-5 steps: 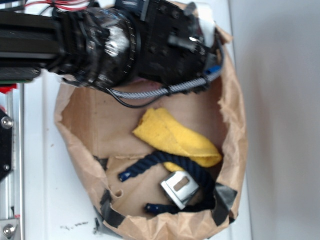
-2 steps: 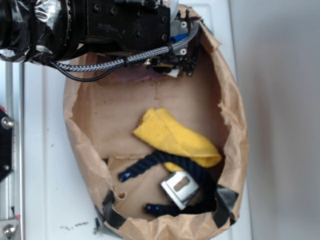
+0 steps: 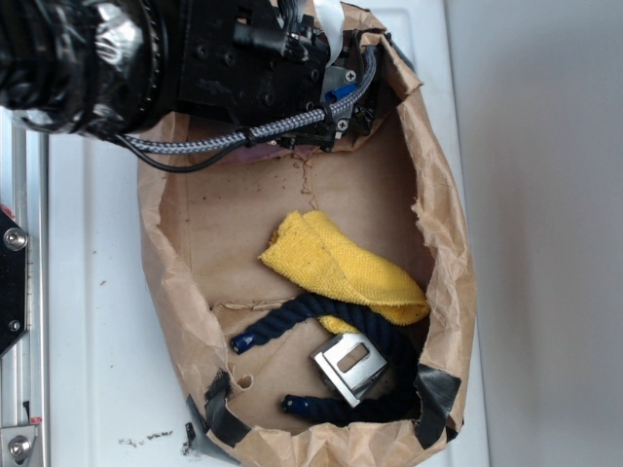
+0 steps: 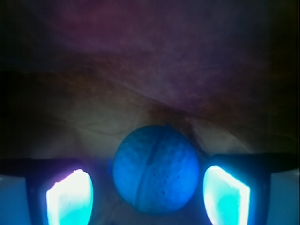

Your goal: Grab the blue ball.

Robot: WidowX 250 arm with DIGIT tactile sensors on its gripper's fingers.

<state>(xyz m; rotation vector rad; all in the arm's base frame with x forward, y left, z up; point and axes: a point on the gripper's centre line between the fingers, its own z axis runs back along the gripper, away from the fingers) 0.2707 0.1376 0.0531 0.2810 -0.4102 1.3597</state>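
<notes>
While the blue ball (image 4: 155, 169) is sitting between its fingers (image 4: 70, 197), the gripper (image 4: 149, 194) is hanging spread, not touching the ball.

My exterior camera looks almost straight down from well above, taking in the whole paper bag (image 3: 448, 292) on its white surface, with the arm's black body (image 3: 195, 68) filling the top left corner. From there the gripper's tip is hidden under the arm, so I cannot see between the fingers. My wrist camera sits just behind the gripper (image 4: 147, 192) and faces forward along it, very near: the two fingers (image 4: 70, 197) glow at the bottom corners, the blue ball (image 4: 155, 168) between them, and dim brown paper straight ahead. What the two views share is only the upper end of the bag's inside, just beyond the gripper.
</notes>
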